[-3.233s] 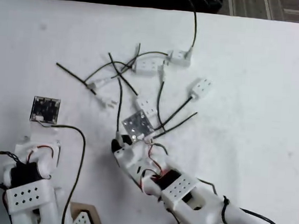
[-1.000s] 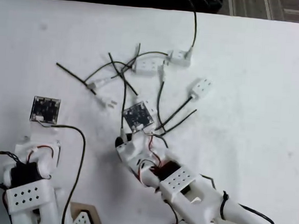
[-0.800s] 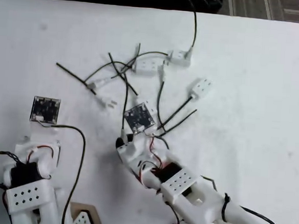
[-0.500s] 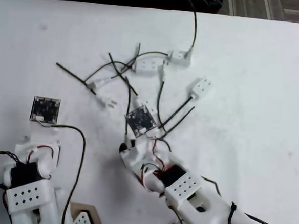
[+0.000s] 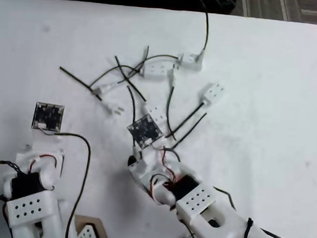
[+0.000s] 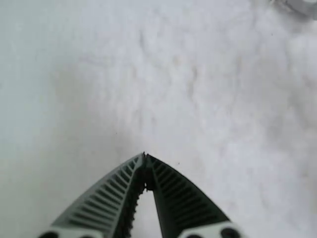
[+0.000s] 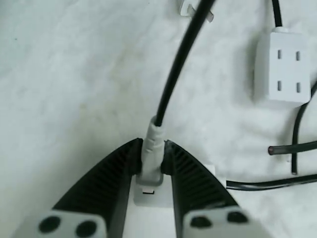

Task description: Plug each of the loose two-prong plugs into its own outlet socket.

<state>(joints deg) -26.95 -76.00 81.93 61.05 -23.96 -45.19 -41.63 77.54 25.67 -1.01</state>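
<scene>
1. Two arms sit at the near edge of the table [image 5: 268, 105]. The cords and sockets lie tangled around its middle, reaching toward the far edge.
2. My right gripper [image 7: 151, 146] is low over the table on the near-edge side of the tangle. Its jaws pinch the white body of a two-prong plug [image 7: 154, 130], and the black cord [image 7: 181, 59] runs out ahead past the fingertips.
3. The prongs are hidden between the jaws. Since the cord leaves at the tip end, I judge they face back toward the wrist, so this looks like an inserting hold, not a carrying one.
4. The nearest outlet socket [image 7: 285, 69] lies right under the plug, between the jaws. This socket looks the likeliest target.
5. A second socket [image 5: 155, 70] and a third socket [image 5: 213, 93] lie nearer the far edge. A loose plug [image 5: 114, 109] rests on the left-edge side of the tangle.
6. My left gripper [image 6: 145, 161] has its jaws pressed together on nothing, over bare table by the near-left corner. I judge it is parked clear of the work.
</scene>
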